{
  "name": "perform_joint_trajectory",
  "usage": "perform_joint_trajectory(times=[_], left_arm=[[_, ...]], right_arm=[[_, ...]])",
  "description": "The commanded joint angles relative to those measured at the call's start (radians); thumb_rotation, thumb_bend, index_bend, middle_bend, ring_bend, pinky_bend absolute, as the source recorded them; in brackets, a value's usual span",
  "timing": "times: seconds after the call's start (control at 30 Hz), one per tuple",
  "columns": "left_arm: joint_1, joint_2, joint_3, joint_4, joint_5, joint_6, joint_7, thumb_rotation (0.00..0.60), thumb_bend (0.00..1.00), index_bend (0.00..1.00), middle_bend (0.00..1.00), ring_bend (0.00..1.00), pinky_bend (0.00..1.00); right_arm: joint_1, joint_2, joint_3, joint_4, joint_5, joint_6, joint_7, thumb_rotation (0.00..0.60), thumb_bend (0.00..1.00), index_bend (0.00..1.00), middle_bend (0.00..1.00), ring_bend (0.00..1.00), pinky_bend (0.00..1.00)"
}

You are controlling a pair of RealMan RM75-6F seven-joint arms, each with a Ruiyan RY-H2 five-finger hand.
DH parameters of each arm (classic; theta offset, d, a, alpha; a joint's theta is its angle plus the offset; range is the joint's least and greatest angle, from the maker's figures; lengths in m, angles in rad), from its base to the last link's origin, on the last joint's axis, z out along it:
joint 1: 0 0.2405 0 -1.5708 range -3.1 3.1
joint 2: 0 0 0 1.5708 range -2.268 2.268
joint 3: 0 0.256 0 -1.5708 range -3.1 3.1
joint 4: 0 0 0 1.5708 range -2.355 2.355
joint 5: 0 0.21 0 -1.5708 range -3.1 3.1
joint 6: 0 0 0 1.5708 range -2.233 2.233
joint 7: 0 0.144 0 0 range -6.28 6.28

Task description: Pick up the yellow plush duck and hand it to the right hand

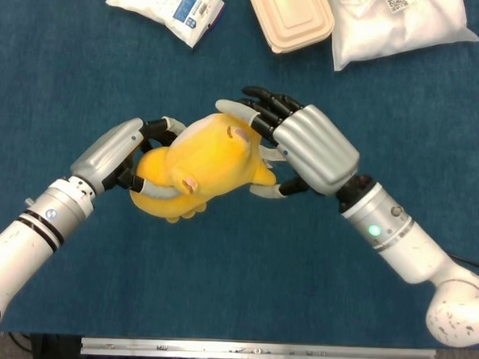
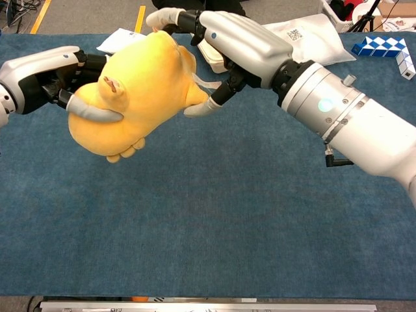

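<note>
The yellow plush duck [image 1: 200, 162] [image 2: 136, 91] hangs in the air above the blue table, lying on its side. My left hand [image 1: 117, 154] [image 2: 39, 78] grips its left end, with a finger wrapped under the body. At the duck's other end is my right hand [image 1: 308, 147] [image 2: 240, 42]. Its fingers [image 1: 259, 105] reach over the top of the duck and its thumb [image 2: 198, 107] lies below, against the plush. The right fingers are still stretched out, cupping the duck rather than clasping it.
At the back of the table lie a white snack packet [image 1: 167, 5] [image 2: 120, 40], a cream lidded box [image 1: 290, 19] and a large white bag [image 1: 397, 23] [image 2: 305, 39]. A blue-and-white block toy [image 2: 383, 49] sits at the far right.
</note>
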State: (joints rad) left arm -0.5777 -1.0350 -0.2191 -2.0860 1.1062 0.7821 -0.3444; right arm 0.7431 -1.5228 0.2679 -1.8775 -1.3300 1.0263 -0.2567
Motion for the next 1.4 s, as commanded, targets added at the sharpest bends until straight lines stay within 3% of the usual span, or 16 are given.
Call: perform_joint_trajectory(times=[0.03, 0.3, 0.37, 0.43, 0.53, 0.7, 0.8, 0.9, 1.0, 1.17, 1.4], left_arm=[[0.001, 0.002, 0.001, -0.003, 0.006, -0.003, -0.012, 0.600, 0.21, 0.42, 0.41, 0.37, 0.59], [-0.011, -0.006, 0.000, 0.008, 0.000, -0.020, -0.046, 0.600, 0.21, 0.42, 0.41, 0.37, 0.59], [-0.014, -0.007, -0.001, 0.012, 0.001, -0.022, -0.053, 0.600, 0.21, 0.42, 0.41, 0.37, 0.59], [-0.016, -0.008, 0.000, 0.014, 0.002, -0.026, -0.059, 0.600, 0.21, 0.42, 0.41, 0.37, 0.59], [-0.019, -0.008, 0.001, 0.017, 0.004, -0.033, -0.070, 0.600, 0.21, 0.42, 0.41, 0.37, 0.59], [-0.017, -0.010, 0.004, 0.024, 0.017, -0.030, -0.080, 0.600, 0.21, 0.39, 0.40, 0.37, 0.59], [-0.015, -0.009, 0.006, 0.032, 0.031, -0.033, -0.093, 0.600, 0.21, 0.31, 0.37, 0.33, 0.59], [-0.016, -0.002, 0.010, 0.041, 0.048, -0.051, -0.112, 0.600, 0.21, 0.17, 0.23, 0.17, 0.50], [-0.014, -0.001, 0.013, 0.053, 0.066, -0.057, -0.132, 0.600, 0.21, 0.04, 0.07, 0.02, 0.32], [-0.005, 0.015, 0.020, 0.073, 0.097, -0.054, -0.152, 0.600, 0.20, 0.00, 0.00, 0.00, 0.12], [0.013, 0.042, 0.039, 0.111, 0.127, -0.037, -0.149, 0.600, 0.20, 0.00, 0.00, 0.00, 0.10]], right_arm=[[0.009, -0.010, 0.002, 0.004, 0.011, -0.002, -0.002, 0.600, 0.00, 0.14, 0.22, 0.11, 0.24], [0.032, -0.042, -0.003, 0.013, 0.044, -0.005, -0.019, 0.600, 0.02, 0.14, 0.24, 0.11, 0.24], [0.035, -0.053, -0.008, 0.019, 0.043, 0.001, -0.025, 0.600, 0.08, 0.16, 0.25, 0.12, 0.25], [0.039, -0.065, -0.011, 0.029, 0.042, 0.006, -0.035, 0.600, 0.25, 0.28, 0.29, 0.16, 0.31], [0.042, -0.085, -0.010, 0.041, 0.042, 0.023, -0.041, 0.600, 0.41, 0.39, 0.36, 0.25, 0.40], [0.039, -0.114, -0.010, 0.059, 0.038, 0.060, -0.056, 0.600, 0.52, 0.51, 0.45, 0.39, 0.54], [0.037, -0.112, -0.013, 0.060, 0.045, 0.061, -0.055, 0.600, 0.56, 0.54, 0.47, 0.43, 0.58], [0.034, -0.103, -0.019, 0.057, 0.040, 0.063, -0.051, 0.600, 0.56, 0.55, 0.48, 0.46, 0.61], [0.029, -0.092, -0.026, 0.054, 0.033, 0.065, -0.044, 0.600, 0.56, 0.57, 0.49, 0.48, 0.63], [0.016, -0.066, -0.038, 0.048, 0.018, 0.073, -0.027, 0.600, 0.57, 0.58, 0.50, 0.49, 0.64], [-0.020, -0.014, -0.057, 0.034, -0.029, 0.107, 0.028, 0.600, 0.57, 0.60, 0.51, 0.50, 0.65]])
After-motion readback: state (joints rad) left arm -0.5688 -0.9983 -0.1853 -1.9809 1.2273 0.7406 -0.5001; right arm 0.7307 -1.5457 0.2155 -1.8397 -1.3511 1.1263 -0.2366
